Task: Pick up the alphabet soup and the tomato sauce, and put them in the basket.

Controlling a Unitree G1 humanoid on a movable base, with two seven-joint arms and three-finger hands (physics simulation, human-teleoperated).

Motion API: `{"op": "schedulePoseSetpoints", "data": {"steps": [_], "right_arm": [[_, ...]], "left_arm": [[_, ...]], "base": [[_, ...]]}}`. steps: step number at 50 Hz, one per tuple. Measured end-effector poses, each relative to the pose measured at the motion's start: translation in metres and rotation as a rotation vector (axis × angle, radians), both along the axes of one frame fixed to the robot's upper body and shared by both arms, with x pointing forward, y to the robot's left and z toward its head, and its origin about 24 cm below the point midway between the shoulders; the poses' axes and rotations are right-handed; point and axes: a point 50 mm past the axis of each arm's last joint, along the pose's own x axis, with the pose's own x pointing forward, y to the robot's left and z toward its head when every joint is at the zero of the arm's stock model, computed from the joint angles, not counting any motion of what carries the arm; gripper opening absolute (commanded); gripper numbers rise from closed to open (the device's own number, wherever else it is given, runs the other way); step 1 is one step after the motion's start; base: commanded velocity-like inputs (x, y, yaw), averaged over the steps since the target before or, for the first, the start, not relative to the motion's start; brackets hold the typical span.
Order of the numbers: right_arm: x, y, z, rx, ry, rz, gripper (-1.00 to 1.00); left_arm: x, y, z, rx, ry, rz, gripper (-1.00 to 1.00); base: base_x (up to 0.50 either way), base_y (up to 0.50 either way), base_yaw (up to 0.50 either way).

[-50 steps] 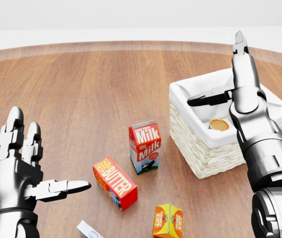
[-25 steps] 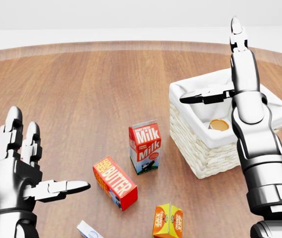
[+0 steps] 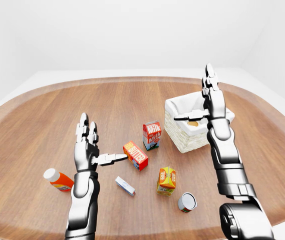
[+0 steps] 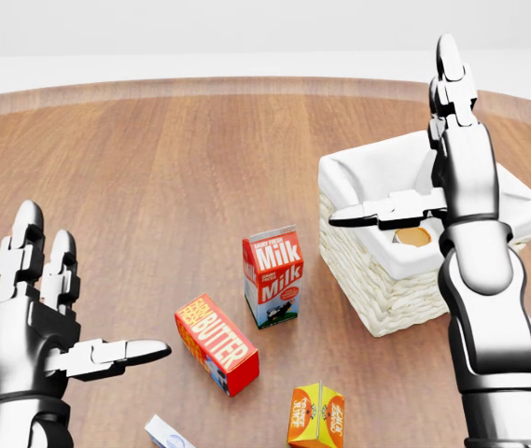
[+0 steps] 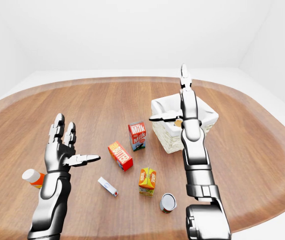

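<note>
Both hands are spread wide and hold nothing: the right hand (image 4: 438, 177) hangs above the white-lined wicker basket (image 4: 377, 289), thumb jutting left, while the left hand (image 4: 46, 322) hovers at the near left over the table (image 3: 42, 115). One can (image 4: 412, 236) lies inside the basket, the other can (image 3: 187, 202) upright near the orange juice carton (image 3: 167, 180). Readable labels: "Milk" on the carton (image 4: 272, 276), "BUTTER" on the red box (image 4: 216, 343).
</note>
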Motion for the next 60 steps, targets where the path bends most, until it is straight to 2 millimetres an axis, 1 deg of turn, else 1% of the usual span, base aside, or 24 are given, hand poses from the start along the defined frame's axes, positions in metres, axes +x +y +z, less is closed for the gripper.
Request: {"op": "schedulePoseSetpoints", "data": {"steps": [11, 20, 49, 60], "right_arm": [[-0.022, 0.007, -0.001, 0.015, -0.050, 0.050, 1.00], [-0.036, 0.010, -0.003, 0.026, -0.072, 0.071, 1.00], [-0.073, 0.008, -0.021, 0.073, -0.062, 0.084, 1.00], [-0.091, 0.006, -0.021, 0.079, -0.075, 0.091, 1.00]], "left_arm": [[0.000, 0.000, 0.000, 0.000, 0.001, 0.000, 1.00], [0.000, 0.000, -0.001, 0.000, 0.003, -0.001, 1.00], [-0.001, 0.000, 0.002, 0.001, -0.007, 0.001, 1.00], [-0.001, 0.000, 0.002, 0.001, -0.008, 0.001, 1.00]], "base": [[0.00, 0.00, 0.00], [0.00, 0.00, 0.00], [0.00, 0.00, 0.00], [0.00, 0.00, 0.00]]}}
